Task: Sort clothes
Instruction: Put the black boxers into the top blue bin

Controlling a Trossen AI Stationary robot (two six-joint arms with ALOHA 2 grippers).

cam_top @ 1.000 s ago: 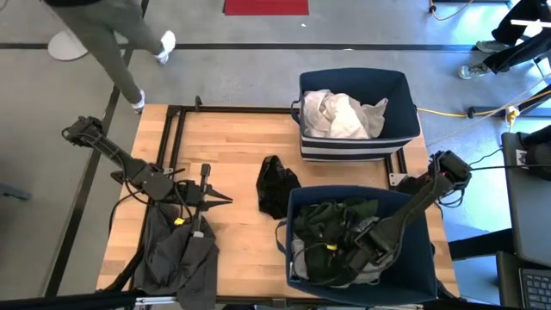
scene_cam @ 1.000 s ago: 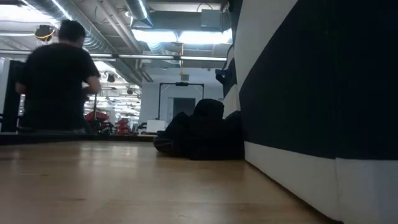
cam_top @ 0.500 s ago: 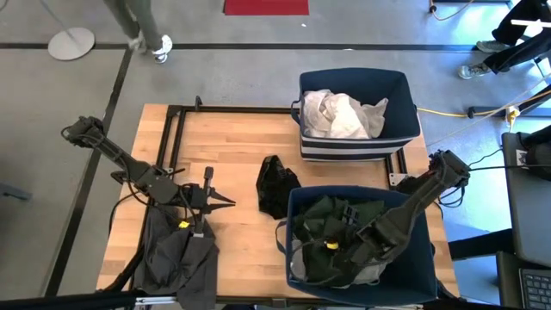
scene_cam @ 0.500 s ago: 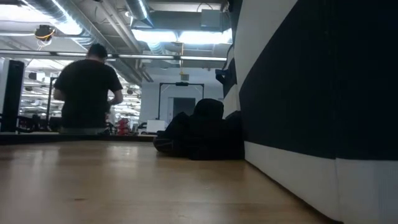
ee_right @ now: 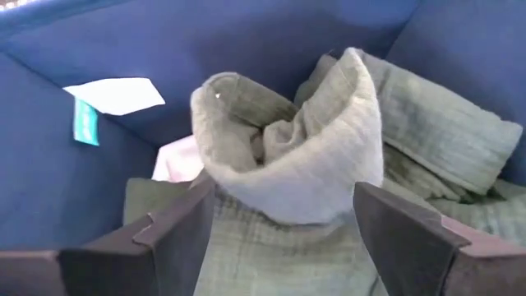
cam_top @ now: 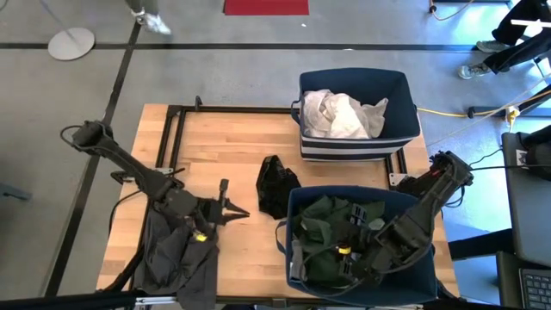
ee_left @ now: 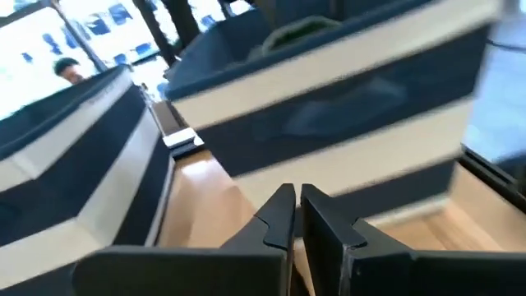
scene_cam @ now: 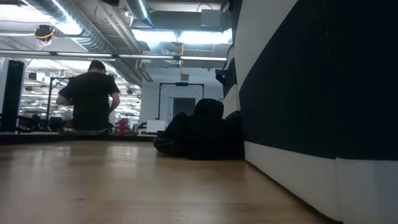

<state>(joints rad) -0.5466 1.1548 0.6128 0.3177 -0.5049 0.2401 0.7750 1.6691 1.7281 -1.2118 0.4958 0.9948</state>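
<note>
In the near navy bin (cam_top: 413, 284), my right gripper (ee_right: 288, 222) is open. Its fingers stand on either side of a bunched grey-green garment (ee_right: 304, 156), which lies on other dark green clothes (cam_top: 331, 228). My left gripper (cam_top: 234, 209) is shut and empty. It points toward the table's right over the wood, just past a charcoal grey garment (cam_top: 176, 254) that lies flat at the near left. A black garment (cam_top: 275, 185) sits in a heap at mid-table, against the near bin's wall (scene_cam: 311, 93). White clothes (cam_top: 344, 114) fill the far bin (cam_top: 405, 95).
The two bins take up the table's right half, and bare wood (cam_top: 232, 138) lies between them and the left arm. A black frame rail (cam_top: 172, 138) runs along the table's left and far sides. A person (scene_cam: 92, 93) stands in the room beyond the table.
My right gripper has risen over the green clothes in the near bin. My left gripper has gone toward the table's right and slightly nearer, still shut. The person beyond the far edge has walked away.
</note>
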